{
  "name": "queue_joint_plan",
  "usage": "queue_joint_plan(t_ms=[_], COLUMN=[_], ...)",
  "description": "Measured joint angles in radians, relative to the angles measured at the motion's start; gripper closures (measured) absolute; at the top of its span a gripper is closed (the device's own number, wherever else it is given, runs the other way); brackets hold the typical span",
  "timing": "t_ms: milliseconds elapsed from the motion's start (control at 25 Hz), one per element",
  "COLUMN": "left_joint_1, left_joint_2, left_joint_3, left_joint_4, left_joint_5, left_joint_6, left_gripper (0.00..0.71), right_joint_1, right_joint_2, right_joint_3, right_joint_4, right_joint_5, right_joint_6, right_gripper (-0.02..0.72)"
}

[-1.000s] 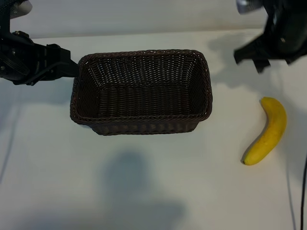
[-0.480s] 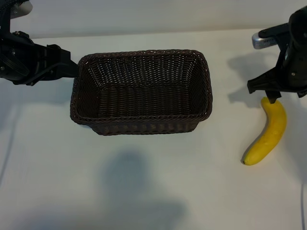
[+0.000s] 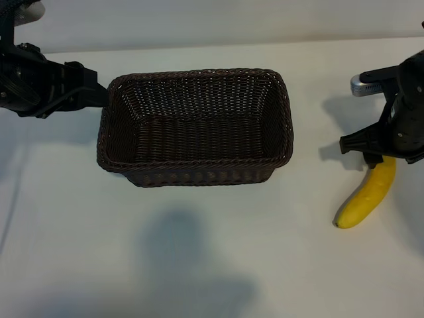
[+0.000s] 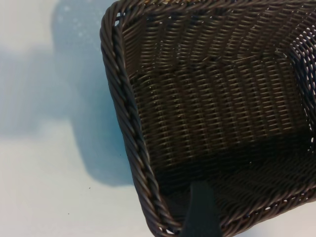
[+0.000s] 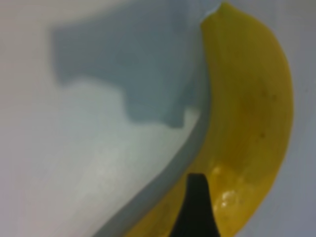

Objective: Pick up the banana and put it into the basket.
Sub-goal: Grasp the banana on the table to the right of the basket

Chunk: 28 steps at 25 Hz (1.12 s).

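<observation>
Wicker basket with braided rim; smooth curved banana apart.

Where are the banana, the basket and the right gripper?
banana (image 3: 363, 201): exterior view, lower yellow body.
basket (image 3: 199, 164): exterior view, near braided rim.
right gripper (image 3: 375, 151): exterior view, over the banana's upper end.

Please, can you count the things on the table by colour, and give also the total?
Yellow: 1, the banana
Dark brown: 1, the wicker basket
Total: 2
</observation>
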Motion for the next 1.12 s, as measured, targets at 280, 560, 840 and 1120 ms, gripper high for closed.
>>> queue_joint_plan(t_ms=[280, 560, 840, 1120], left_joint_1=[0.000, 0.000, 0.000, 0.000], left_joint_2=[0.000, 0.000, 0.000, 0.000], left_joint_3=[0.000, 0.000, 0.000, 0.000], left_joint_4=[0.000, 0.000, 0.000, 0.000], left_joint_5=[0.000, 0.000, 0.000, 0.000], left_joint_6=[0.000, 0.000, 0.000, 0.003], left_gripper=[0.122, 0.122, 0.122, 0.122], right_joint_1=[0.000, 0.000, 0.000, 0.000], right_joint_2=[0.000, 0.000, 0.000, 0.000], right_joint_3=[0.023, 0.023, 0.073, 0.123], right_joint_4=[-0.013, -0.024, -0.027, -0.034], right_joint_5=[-0.039, -0.050, -0.095, -0.162], right_joint_6=[0.069, 0.108, 0.110, 0.131], right_gripper=[0.146, 0.146, 0.146, 0.146])
